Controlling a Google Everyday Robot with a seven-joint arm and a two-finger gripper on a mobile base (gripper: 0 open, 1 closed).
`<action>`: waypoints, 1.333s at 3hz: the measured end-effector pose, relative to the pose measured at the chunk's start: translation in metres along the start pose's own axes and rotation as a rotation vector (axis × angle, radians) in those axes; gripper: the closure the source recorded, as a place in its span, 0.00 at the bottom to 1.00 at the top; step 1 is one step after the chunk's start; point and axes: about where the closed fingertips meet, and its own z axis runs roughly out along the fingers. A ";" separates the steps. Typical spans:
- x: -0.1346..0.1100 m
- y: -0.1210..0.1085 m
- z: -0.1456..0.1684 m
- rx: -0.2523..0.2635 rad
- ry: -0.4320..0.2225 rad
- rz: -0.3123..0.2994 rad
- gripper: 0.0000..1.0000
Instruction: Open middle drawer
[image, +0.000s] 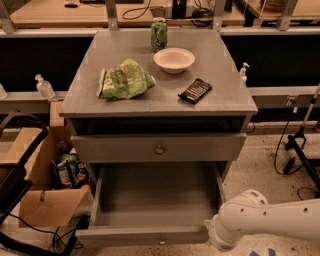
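Observation:
The middle drawer is a grey drawer front with a small round knob, under a dark gap below the cabinet top. It stands about flush with the cabinet. Below it, the bottom drawer is pulled far out and looks empty inside. My white arm comes in from the lower right and its rounded end sits by the open drawer's right front corner. The gripper itself does not show; it is hidden or out of view past that end.
On the cabinet top lie a green bag, a white bowl, a green can and a dark packet. A cardboard box with items stands at the left. Cables and a stand are at the right.

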 end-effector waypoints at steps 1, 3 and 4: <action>0.000 0.000 0.000 0.000 0.000 0.000 0.84; 0.000 0.000 0.000 0.000 0.000 0.000 0.38; 0.000 0.000 0.000 0.000 0.000 0.000 0.06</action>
